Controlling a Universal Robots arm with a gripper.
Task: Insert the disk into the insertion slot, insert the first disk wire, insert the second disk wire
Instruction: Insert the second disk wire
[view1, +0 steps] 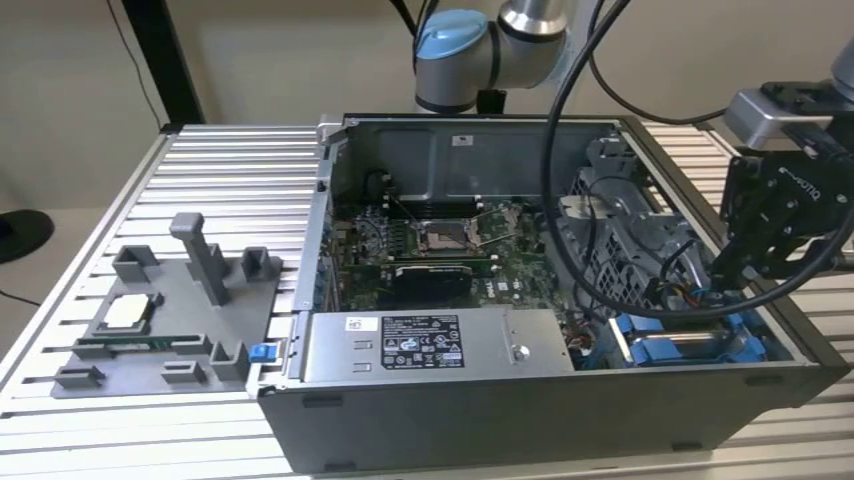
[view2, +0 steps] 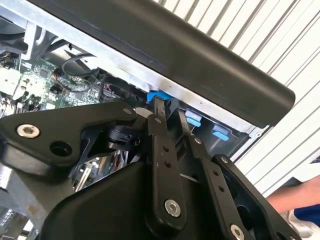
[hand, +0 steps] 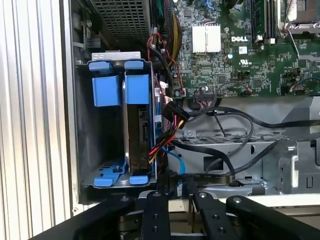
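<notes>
As we look in from the exterior view, the black two-fingered claw (view1: 721, 292) hangs low inside the open grey metal computer case (view1: 534, 425), over at the exterior view's right. Just below it lies the flat silver-grey disk in its bright blue plastic carrier (view1: 683, 343). The grey power supply box with its black-and-white label (view1: 420, 343) sits well apart, toward the exterior view's left.

Over to the second wrist view: we see the claw's black fingers (view2: 159, 140) drawn close, only a slim gap between them. Their tips reach a bit of bright blue plastic (view2: 155, 94) by the case wall.

Now the first wrist view, and this is the one that matters. The disk stands on edge, seated in the grey metal insertion slot with blue tabs (hand: 116, 55), in the compartment nearer the green circuit board (hand: 240, 65). Its visible narrow face runs lengthwise straight toward the claw, and the tips sit just past that near end, a touch to the circuit-board side.

A small dark plug with a blue mark (hand: 178, 186) sits between the tips, and a thin blue cable (hand: 175, 160) leads down to it. We judge the claw is pinching that plug, though the contact is partly hidden. A red, yellow and black wire bundle (hand: 167, 134) runs just beside the disk; whether it's plugged in, we can't tell.
</notes>
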